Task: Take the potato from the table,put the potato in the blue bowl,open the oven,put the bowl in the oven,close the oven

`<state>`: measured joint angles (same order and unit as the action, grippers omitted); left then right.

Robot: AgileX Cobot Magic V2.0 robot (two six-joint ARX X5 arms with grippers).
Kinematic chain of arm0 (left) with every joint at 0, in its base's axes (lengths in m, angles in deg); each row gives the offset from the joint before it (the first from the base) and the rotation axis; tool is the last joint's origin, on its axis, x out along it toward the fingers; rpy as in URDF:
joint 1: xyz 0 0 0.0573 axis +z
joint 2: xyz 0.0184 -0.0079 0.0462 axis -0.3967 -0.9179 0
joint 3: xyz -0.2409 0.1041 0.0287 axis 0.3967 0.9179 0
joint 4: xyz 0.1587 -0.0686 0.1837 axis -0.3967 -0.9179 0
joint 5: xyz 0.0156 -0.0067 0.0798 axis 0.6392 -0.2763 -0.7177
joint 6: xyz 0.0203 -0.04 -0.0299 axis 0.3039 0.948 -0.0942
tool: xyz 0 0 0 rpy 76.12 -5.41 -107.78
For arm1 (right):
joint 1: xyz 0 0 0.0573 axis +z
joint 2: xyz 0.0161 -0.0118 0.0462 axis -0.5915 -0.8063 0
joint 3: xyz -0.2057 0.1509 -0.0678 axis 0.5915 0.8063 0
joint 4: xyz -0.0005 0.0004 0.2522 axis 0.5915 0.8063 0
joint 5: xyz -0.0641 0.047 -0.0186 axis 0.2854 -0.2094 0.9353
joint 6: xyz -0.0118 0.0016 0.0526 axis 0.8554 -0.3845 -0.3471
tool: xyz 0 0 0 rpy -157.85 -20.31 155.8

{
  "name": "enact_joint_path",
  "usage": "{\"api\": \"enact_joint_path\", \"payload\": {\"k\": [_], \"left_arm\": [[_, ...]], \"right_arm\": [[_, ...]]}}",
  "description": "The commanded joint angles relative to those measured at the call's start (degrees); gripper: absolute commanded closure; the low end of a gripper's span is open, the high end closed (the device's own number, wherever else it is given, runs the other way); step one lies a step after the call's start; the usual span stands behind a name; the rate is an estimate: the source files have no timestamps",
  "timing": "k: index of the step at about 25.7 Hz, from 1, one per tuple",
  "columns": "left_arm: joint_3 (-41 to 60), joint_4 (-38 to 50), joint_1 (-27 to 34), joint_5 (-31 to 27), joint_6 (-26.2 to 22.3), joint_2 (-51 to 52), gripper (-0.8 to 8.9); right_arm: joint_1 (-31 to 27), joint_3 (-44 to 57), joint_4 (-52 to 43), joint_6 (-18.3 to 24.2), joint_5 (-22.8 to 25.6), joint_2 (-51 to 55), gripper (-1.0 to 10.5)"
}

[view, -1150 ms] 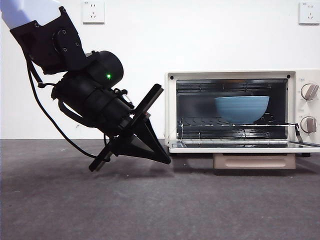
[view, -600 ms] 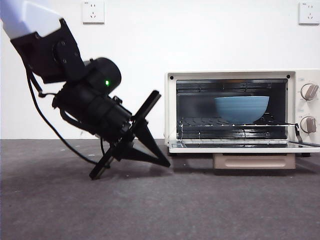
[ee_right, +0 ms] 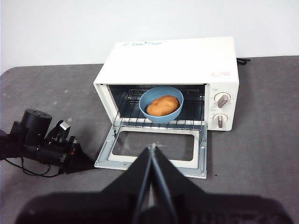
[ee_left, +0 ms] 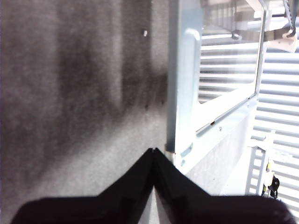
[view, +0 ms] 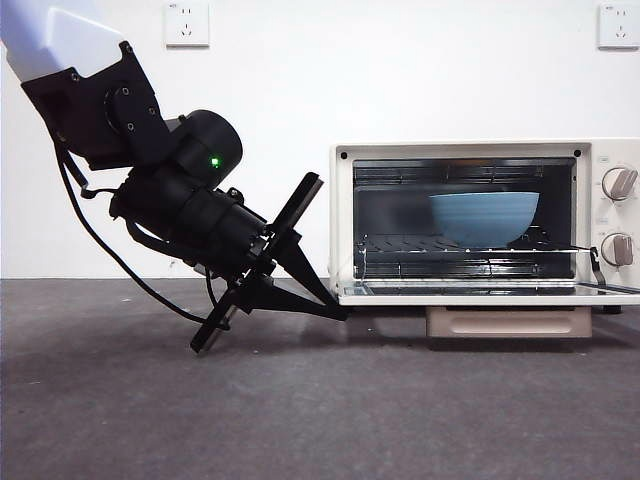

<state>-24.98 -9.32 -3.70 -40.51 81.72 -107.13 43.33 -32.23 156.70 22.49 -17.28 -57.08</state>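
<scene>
The oven door lies flat open; the potato sits lengthwise in the blue bowl on the rack; closed, empty left gripper touches the door's corner; right gripper closed, empty

Your left arm came in from the upper left of the front view, angled steeply down toward the table. Its gripper sat low with the jaws pressed together into one point, tip right at the corner of the lowered oven door. Green LED lit on the wrist housing. Your right gripper hung high and back from the oven, jaws also closed to a single point, holding nothing.
</scene>
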Motion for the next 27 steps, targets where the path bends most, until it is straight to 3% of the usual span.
{"api": "enact_joint_path", "payload": {"k": [1,9,27], "left_arm": [[0.3,1.0,-0.6,1.2,1.2,-0.8,8.21],[-0.7,6.2,-0.5,3.3,5.7,-0.6,8.21],[-18.0,3.0,-0.6,1.5,6.5,-0.6,8.2]], "right_arm": [[0.1,0.2,-0.2,-0.9,0.0,0.1,9.6],[0.1,0.2,-0.1,-1.1,0.0,0.1,9.6],[0.1,0.2,-0.7,-1.1,0.0,0.1,9.6]]}}
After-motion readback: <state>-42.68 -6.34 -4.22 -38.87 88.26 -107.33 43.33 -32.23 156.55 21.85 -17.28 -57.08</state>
